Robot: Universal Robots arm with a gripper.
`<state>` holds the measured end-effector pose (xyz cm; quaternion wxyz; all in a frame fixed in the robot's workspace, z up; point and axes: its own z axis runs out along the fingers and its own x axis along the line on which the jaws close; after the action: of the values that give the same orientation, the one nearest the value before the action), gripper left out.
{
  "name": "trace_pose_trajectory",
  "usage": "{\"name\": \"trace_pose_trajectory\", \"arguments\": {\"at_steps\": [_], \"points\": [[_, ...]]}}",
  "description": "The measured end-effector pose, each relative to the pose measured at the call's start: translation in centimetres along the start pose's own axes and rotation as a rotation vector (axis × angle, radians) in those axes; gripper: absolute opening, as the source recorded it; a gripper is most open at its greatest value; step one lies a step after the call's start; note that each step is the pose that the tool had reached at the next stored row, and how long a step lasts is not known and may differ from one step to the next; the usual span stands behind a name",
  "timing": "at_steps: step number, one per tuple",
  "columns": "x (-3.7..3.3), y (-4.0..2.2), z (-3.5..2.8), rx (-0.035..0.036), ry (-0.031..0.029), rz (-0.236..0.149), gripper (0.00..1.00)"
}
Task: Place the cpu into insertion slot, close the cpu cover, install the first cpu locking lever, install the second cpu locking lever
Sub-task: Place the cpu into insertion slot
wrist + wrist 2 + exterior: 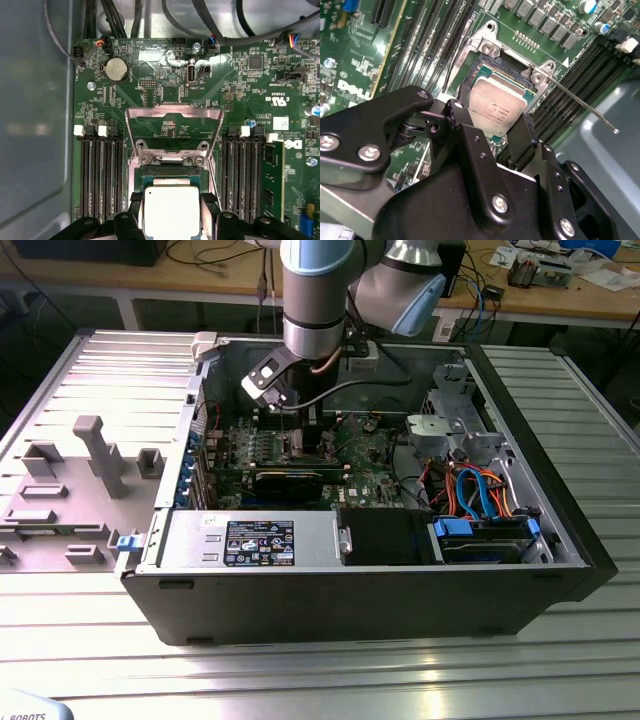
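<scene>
The cpu, a flat square chip with a pale metal top, lies level over the dark insertion slot. I cannot tell whether it is seated or just above. My gripper is shut on it, one black finger against each of two opposite edges. The cpu cover stands swung up, its window showing the green board behind. A thin locking lever sticks out unlatched beside the socket. In the exterior view the gripper reaches down into the open computer case.
Long black memory slots flank the socket on both sides. Cables hang near the board's edge. In the case, a power supply and a drive cage with orange and blue cables stand nearby. A grey fixture sits outside.
</scene>
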<state>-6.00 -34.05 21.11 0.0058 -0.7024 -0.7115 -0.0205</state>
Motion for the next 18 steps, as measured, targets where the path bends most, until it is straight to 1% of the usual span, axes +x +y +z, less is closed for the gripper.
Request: {"name": "trace_pose_trajectory", "arguments": {"at_steps": [3, 5, 10, 15, 18], "points": [[0.01, -0.01, 0.52, 0.0, 0.0, 0.0, 0.54], [0.0, -0.02, 0.72, 0.0, -0.0001, 0.0, 0.54], [0.0, -0.02, 0.74, 0.0, -0.0002, 0.001, 0.54], [0.01, -0.02, 0.79, 0.0, -0.0066, 0.001, 0.54], [0.0, -0.02, 0.99, -0.0001, -0.0068, 0.006, 0.54]]}}
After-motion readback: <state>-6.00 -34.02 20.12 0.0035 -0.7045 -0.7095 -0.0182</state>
